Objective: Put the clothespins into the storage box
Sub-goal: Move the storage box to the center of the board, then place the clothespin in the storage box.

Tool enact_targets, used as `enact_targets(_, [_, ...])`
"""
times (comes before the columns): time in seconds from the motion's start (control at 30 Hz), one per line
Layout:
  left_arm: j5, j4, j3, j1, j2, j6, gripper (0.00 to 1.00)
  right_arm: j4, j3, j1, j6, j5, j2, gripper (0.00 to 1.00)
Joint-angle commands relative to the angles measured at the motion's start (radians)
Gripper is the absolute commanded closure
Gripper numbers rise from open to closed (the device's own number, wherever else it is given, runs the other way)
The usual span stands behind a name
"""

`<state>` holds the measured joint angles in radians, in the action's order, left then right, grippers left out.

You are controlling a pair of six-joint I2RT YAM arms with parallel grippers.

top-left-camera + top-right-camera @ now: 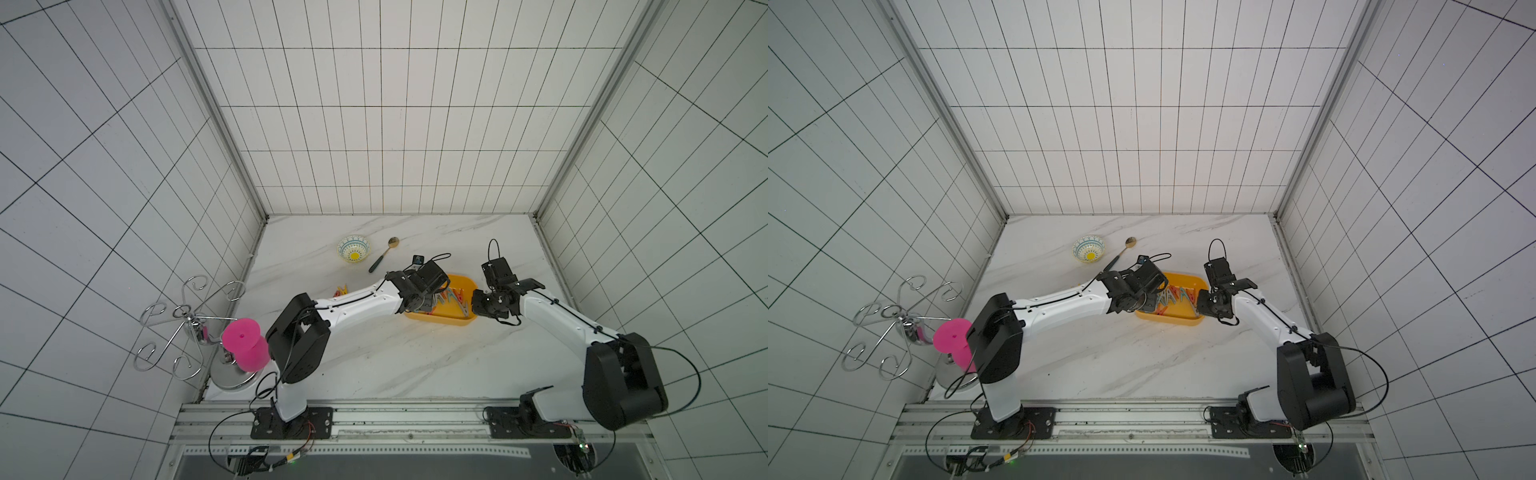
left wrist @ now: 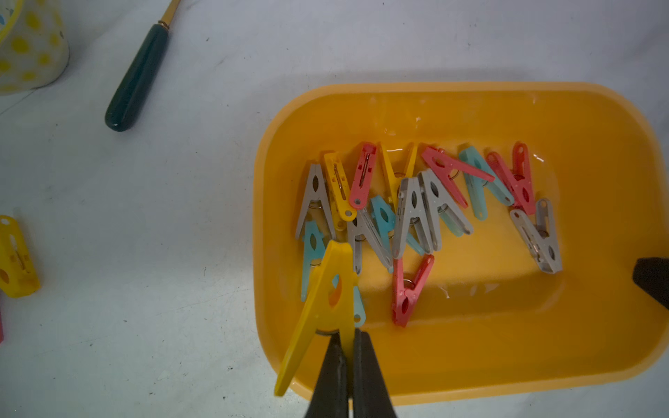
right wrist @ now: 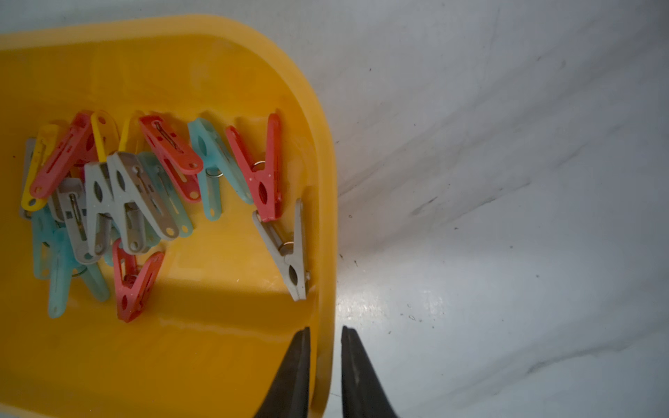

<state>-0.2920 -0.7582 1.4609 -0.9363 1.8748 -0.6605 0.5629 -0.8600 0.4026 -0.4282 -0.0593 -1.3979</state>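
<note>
**Both arms reach in toward the middle, wrists bent down, grippers near each other but apart.**

The left arm [image 1: 357, 301] goes from its base up to a raised elbow, and its white forearm then lies almost level toward the right side. Its wrist turns the left gripper [image 2: 349, 334] downward, and the two dark fingers [image 2: 336, 380] are pressed together on one leg of a yellow clothespin [image 2: 325, 300]. The right arm [image 1: 552, 316] also has a high elbow, and its forearm runs forward and to the left. The right gripper [image 3: 325, 329] stands with narrow jaws, one finger on each side of the storage box [image 3: 322, 217] rim. It is not clear whether they press it.
</note>
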Motion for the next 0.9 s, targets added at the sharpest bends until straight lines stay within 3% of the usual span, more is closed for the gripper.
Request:
enact_targets(0.0, [-0.025, -0.041, 0.047, -0.001, 0.040, 0.028, 0.95, -0.011, 0.012, 0.039, 0.009, -0.005, 0.006, 0.84])
enact_targets(0.33, [-0.003, -0.049, 0.078, -0.032, 0.092, 0.012, 0.95, -0.038, 0.048, 0.189, -0.053, -0.013, 0.057, 0.86])
enact_targets(0.47, [0.018, -0.043, 0.094, -0.035, 0.118, 0.000, 0.95, -0.048, 0.053, 0.218, -0.083, -0.056, 0.085, 0.75])
enact_targets(0.53, [0.030, -0.031, 0.101, -0.037, 0.129, -0.007, 0.95, -0.022, 0.055, 0.217, -0.096, -0.020, 0.127, 0.63])
enact_targets(0.63, [0.061, -0.013, 0.122, -0.047, 0.149, -0.008, 0.95, 0.019, 0.065, 0.193, -0.108, 0.018, 0.229, 0.53])
enact_targets(0.87, [0.065, -0.017, 0.212, -0.089, 0.228, 0.002, 0.95, 0.137, 0.061, 0.044, -0.074, 0.051, 0.399, 0.46])
